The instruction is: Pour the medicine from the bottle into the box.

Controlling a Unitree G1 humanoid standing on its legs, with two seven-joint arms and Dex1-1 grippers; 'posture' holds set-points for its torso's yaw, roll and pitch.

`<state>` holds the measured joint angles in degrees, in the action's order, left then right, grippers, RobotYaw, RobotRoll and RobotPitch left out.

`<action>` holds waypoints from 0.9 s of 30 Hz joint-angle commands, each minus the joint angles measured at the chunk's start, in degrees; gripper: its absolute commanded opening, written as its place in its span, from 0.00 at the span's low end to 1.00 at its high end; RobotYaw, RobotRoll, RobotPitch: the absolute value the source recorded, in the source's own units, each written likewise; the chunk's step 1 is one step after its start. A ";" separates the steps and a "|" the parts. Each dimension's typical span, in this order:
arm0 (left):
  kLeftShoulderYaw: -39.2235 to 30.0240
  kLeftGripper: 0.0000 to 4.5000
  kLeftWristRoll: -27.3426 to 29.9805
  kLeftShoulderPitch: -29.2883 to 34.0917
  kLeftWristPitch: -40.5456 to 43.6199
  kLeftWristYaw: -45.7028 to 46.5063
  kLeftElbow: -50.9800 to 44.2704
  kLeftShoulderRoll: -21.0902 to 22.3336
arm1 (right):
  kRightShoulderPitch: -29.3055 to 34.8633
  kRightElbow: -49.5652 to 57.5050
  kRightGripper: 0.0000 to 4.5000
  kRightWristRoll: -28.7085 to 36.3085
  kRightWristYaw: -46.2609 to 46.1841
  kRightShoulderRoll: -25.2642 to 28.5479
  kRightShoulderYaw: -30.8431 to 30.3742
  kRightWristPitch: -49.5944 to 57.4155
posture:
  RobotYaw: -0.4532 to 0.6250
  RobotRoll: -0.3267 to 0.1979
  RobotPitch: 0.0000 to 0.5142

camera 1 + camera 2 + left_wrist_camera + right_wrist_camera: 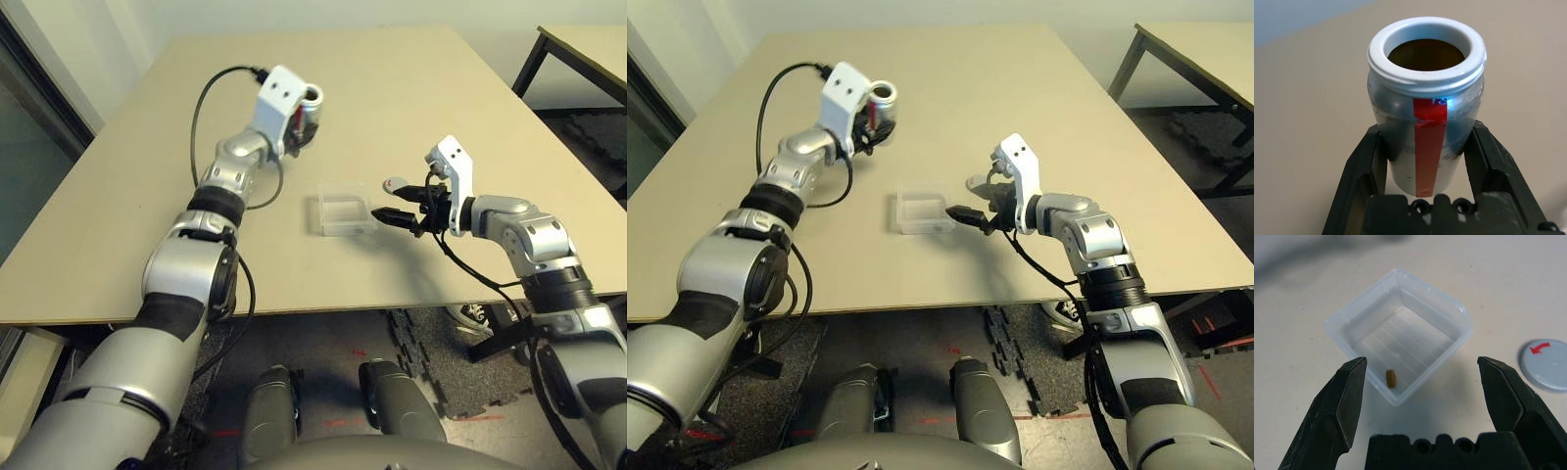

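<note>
The table (411, 117) is the biggest thing in front of me, a pale tan top, with the corner of a second table (588, 49) off to my right behind it. Over it reach my two silver forearms.

My left gripper (1425, 147) is out over the far part of the table, well apart from the box, and its two black fingers (1364, 166) are clamped on the bottle (1425, 103), one on each side of its lower body. The bottle is silvery-grey with a strip of red tape running down its side. Its white-rimmed mouth is uncapped, and the inside looks dark brownish. From the head views the bottle (884, 98) is off the table surface, its mouth turned up and towards me.

My right gripper (1422, 382) sits low at the near right side of the box, jaws spread wide with nothing between them. Its fingertips (1352, 382) stand just short of the box's near corner, one to each side of it; I cannot tell whether they touch it.

The box (1400, 328) is a shallow clear plastic tray resting on the table near the middle, between my two arms.

The cap (1547, 364), a flat grey disc with a red arrow on top, lies on the table just beside the box, by my right finger.

Smallest of all, a single brown tablet (1391, 378) lies inside the box, against its near wall.
</note>
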<state>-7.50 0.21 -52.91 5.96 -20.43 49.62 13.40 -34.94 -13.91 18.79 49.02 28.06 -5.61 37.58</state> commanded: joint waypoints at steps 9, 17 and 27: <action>-2.70 0.53 4.16 16.41 8.15 11.07 -20.34 -4.97 | -1.81 -5.15 1.00 -1.64 -3.76 -1.34 2.17 -3.28 | 0.36 0.62 0.16; -2.46 0.53 3.74 12.99 5.91 10.73 -9.23 -2.72 | -1.62 -4.80 1.00 -1.64 -5.28 -1.83 3.20 -3.41 | 0.34 0.62 0.15; -2.56 0.53 4.16 11.09 2.43 10.84 -1.81 -1.87 | -0.18 -2.36 1.00 -1.21 -3.59 -1.13 2.76 -2.45 | 0.34 0.62 0.15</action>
<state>-10.16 4.38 -42.43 7.56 -9.80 45.01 11.09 -35.47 -17.75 17.49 45.13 26.46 -3.32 34.62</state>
